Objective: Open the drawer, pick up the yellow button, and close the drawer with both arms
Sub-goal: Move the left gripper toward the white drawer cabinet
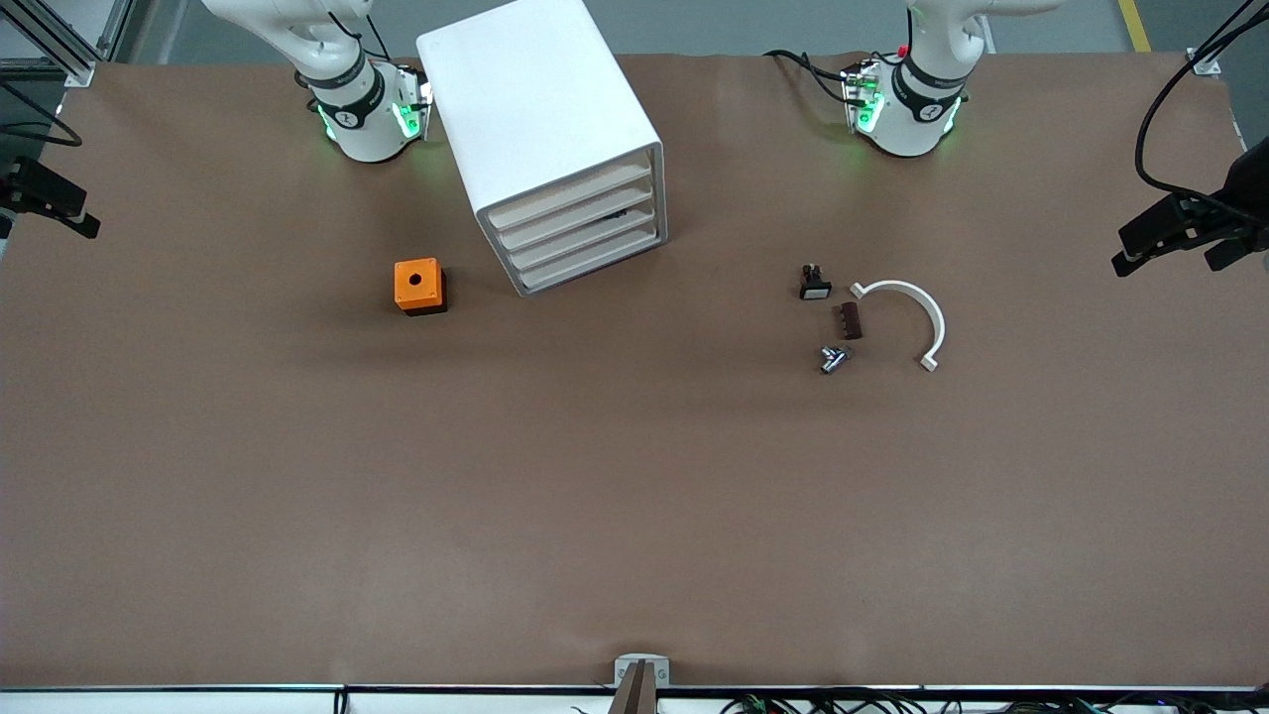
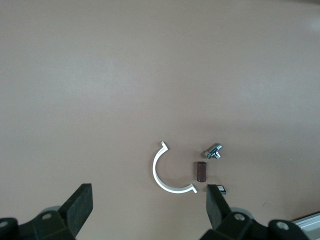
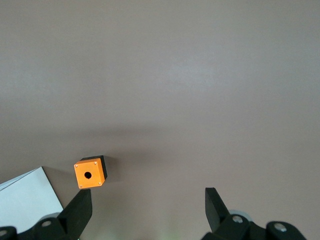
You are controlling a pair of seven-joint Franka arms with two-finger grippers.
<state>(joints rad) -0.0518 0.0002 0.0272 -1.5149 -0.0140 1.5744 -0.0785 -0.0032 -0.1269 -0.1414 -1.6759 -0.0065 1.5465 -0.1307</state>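
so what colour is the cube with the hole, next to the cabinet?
Orange top on a black base; the right wrist view shows it best.

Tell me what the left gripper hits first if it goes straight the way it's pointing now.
Probably bare table. The left gripper is open, looking down at it; the white curved clip lies just ahead of its fingers, so it might be touched, though depth is unclear.

My brown table (image 1: pixel 634 496), with a cabinet and small parts on it.

The white cabinet (image 1: pixel 540 129) stands between my two bases, and the orange cube (image 1: pixel 418 286) sits beside it toward my right arm's end. Toward my left arm's end lie a black piece (image 1: pixel 814 284), a brown block (image 1: pixel 849 320), a metal fitting (image 1: pixel 833 358) and a white arc (image 1: pixel 907 317), clustered together.
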